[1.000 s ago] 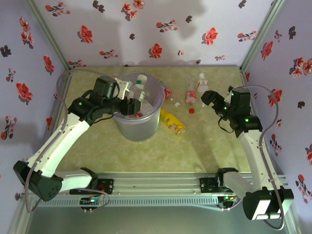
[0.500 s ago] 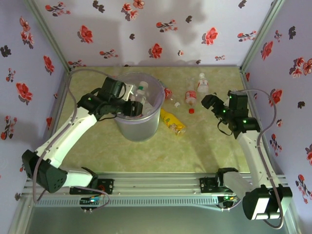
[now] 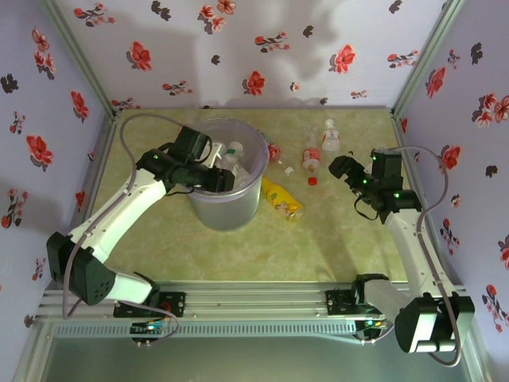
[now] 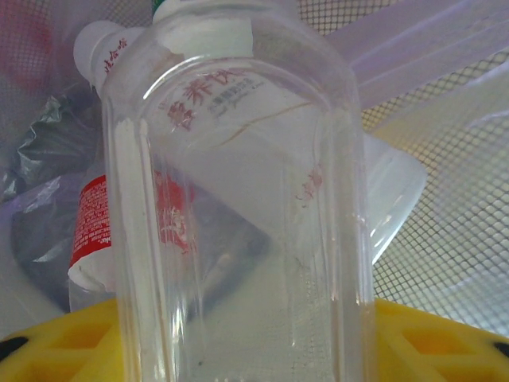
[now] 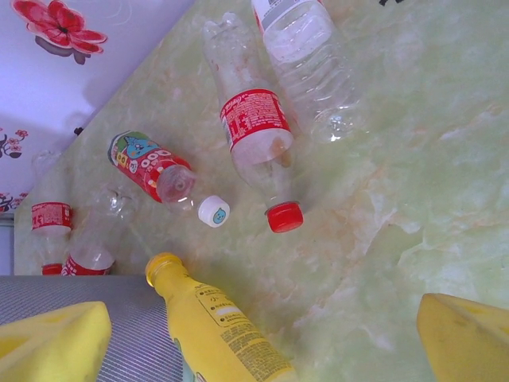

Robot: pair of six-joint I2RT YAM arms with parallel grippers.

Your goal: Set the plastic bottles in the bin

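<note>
The bin is a grey translucent bucket standing left of centre. My left gripper reaches down inside it, shut on a clear plastic bottle with red print, which sits between the yellow pads. A red-labelled bottle lies behind it in the bin. My right gripper hangs open above the table, nothing between its fingers. Below it lie a yellow bottle, a red-capped bottle, a clear bottle and a cartoon-labelled bottle.
The white cap on the cartoon-labelled bottle lies by the red-capped bottle. Two small red-labelled bottles rest near the back wall beside the bin's ribbed side. Flowered walls close in the table on three sides.
My left arm has moved down and lowered the clear bottle deeper into the bin. The right arm has shifted only slightly.
</note>
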